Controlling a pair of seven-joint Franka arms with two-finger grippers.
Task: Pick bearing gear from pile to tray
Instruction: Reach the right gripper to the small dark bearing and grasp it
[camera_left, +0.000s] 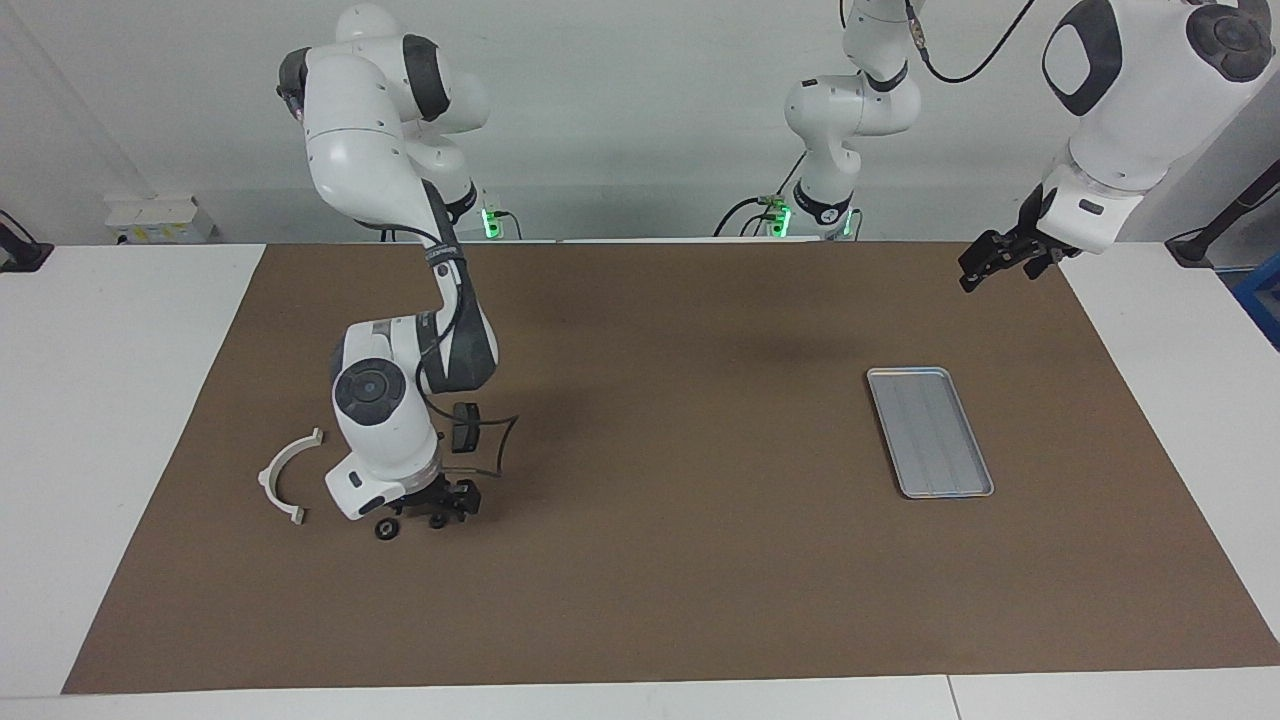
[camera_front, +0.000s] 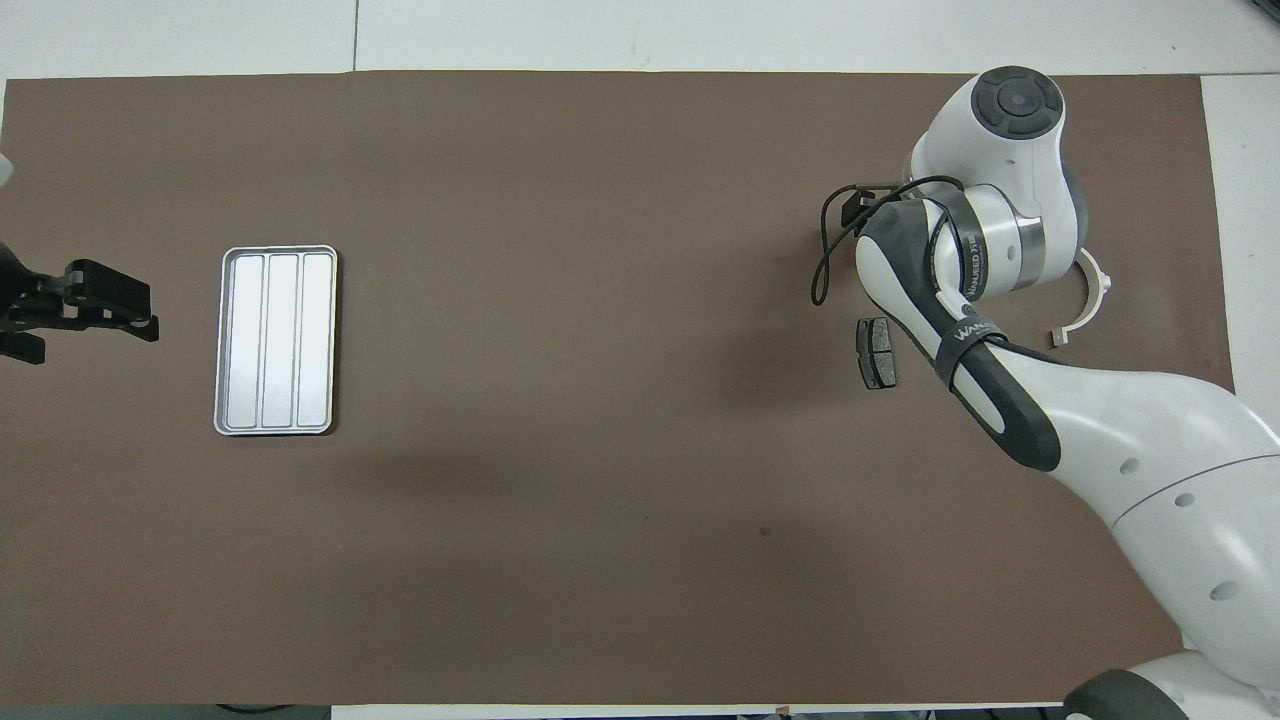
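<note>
The pile lies at the right arm's end of the brown mat: a white half-ring bracket (camera_left: 283, 476), a dark grey pad (camera_left: 465, 428), a black ring-shaped piece (camera_left: 386, 528) and a smaller black round piece (camera_left: 437, 521). My right gripper (camera_left: 443, 503) is low over the smaller round piece, fingers apart, with the ring just beside it. The arm hides the second pad. In the overhead view the arm covers both round pieces; the pad (camera_front: 877, 352) and bracket (camera_front: 1096, 296) show. The silver tray (camera_left: 930, 432) is empty. My left gripper (camera_left: 1000, 262) waits, open, above the middle of the mat's edge at the left arm's end.
The brown mat (camera_left: 660, 580) covers most of the white table. The tray (camera_front: 277, 340) lies toward the left arm's end, with the left gripper (camera_front: 100, 305) beside it. A black cable (camera_left: 495, 440) loops from the right wrist above the pad.
</note>
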